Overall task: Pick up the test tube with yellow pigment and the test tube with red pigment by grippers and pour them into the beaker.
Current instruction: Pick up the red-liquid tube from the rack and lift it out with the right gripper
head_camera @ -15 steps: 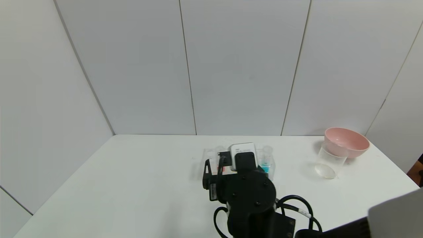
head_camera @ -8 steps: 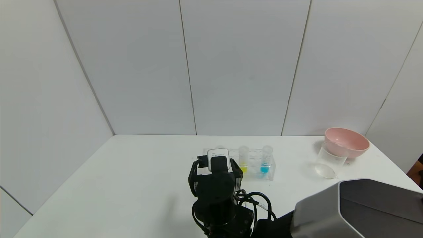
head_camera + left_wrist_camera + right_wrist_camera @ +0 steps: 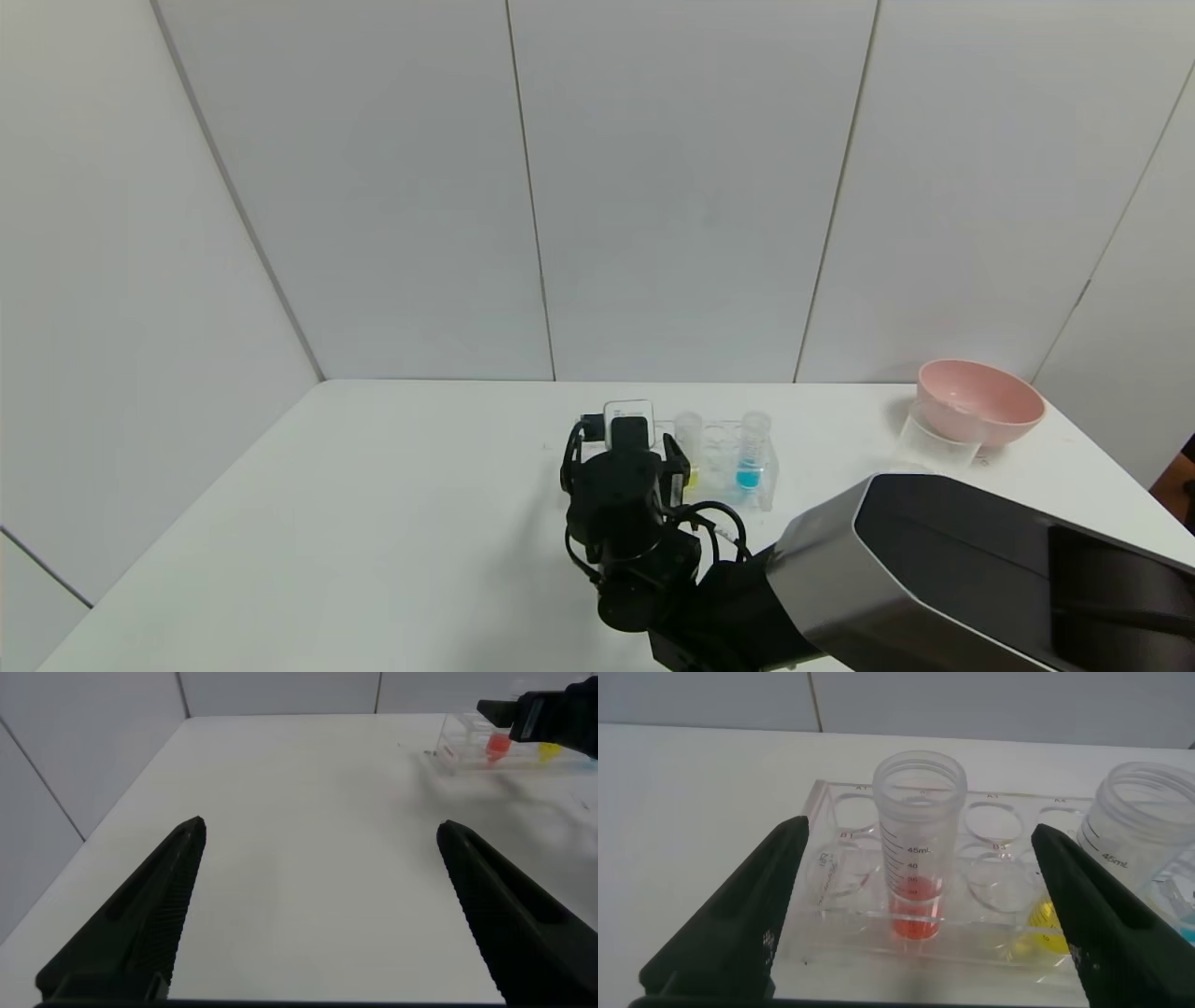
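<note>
Red tube [image 3: 917,849] upright in rack [image 3: 842,896], dead ahead between wide-spread jaws of right gripper [image 3: 924,917]; left gripper [image 3: 322,905] wide too, far off.

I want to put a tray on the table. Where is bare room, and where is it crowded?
The table's left half, beside the tube rack, is bare. It is crowded from the rack and right pincer to the beaker and pink bowl.

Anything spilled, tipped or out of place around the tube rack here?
Nothing stands out. The red tube, yellow tube and blue tube stand upright in the clear rack, with no spill visible. The beaker stands by the pink bowl. The right gripper is open, lined up with the red tube.
</note>
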`<action>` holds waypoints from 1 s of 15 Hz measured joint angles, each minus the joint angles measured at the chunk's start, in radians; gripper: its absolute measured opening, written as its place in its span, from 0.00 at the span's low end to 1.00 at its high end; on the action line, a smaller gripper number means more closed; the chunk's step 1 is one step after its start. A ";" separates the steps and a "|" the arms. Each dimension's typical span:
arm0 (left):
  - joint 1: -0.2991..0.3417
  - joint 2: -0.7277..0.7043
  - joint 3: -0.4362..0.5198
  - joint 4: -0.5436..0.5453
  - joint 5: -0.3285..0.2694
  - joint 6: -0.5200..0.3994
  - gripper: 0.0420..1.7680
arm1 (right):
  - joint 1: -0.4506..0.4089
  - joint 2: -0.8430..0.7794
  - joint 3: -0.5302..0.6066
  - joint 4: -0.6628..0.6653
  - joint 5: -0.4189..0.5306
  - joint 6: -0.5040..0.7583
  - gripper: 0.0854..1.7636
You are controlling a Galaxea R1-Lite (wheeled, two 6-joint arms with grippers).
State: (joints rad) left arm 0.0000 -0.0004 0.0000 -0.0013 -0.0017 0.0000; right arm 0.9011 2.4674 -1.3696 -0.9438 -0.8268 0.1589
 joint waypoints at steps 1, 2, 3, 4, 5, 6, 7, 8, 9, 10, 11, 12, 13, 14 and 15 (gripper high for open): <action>0.000 0.000 0.000 0.000 0.000 0.000 1.00 | -0.005 0.011 -0.018 0.005 0.001 0.001 0.97; 0.000 0.000 0.000 0.000 0.000 0.000 1.00 | -0.008 0.020 -0.028 0.008 0.003 0.001 0.97; 0.000 0.000 0.000 0.000 0.000 0.000 1.00 | -0.013 0.027 -0.034 0.009 0.003 0.000 0.97; 0.000 0.000 0.000 0.000 0.000 0.000 1.00 | -0.017 0.032 -0.036 0.009 0.004 0.001 0.97; 0.000 0.000 0.000 0.000 0.000 0.000 1.00 | -0.021 0.035 -0.038 0.010 0.007 0.001 0.92; 0.000 0.000 0.000 0.000 0.000 0.000 1.00 | -0.024 0.037 -0.039 0.010 0.019 0.001 0.80; 0.000 0.000 0.000 0.000 0.000 0.000 1.00 | -0.027 0.038 -0.039 0.010 0.028 0.001 0.71; 0.000 0.000 0.000 0.000 0.000 0.000 1.00 | -0.028 0.039 -0.039 0.010 0.032 0.001 0.62; 0.000 0.000 0.000 0.000 0.000 0.000 1.00 | -0.029 0.039 -0.040 0.010 0.035 0.001 0.55; 0.000 0.000 0.000 0.000 0.000 0.000 1.00 | -0.029 0.040 -0.040 0.010 0.038 0.000 0.49; 0.000 0.000 0.000 0.000 0.000 0.000 1.00 | -0.030 0.040 -0.041 0.010 0.038 0.001 0.43; 0.000 0.000 0.000 0.000 0.000 0.000 1.00 | -0.030 0.039 -0.045 0.010 0.040 0.000 0.30; 0.000 0.000 0.000 0.000 0.000 0.000 1.00 | -0.028 0.039 -0.046 0.010 0.038 0.000 0.25; 0.000 0.000 0.000 0.000 0.000 0.000 1.00 | -0.028 0.038 -0.047 0.010 0.039 0.000 0.25; 0.000 0.000 0.000 0.000 0.000 0.000 1.00 | -0.027 0.037 -0.048 0.011 0.038 0.001 0.25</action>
State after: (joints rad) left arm 0.0000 -0.0004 0.0000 -0.0013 -0.0017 0.0000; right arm 0.8736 2.5049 -1.4172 -0.9330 -0.7885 0.1596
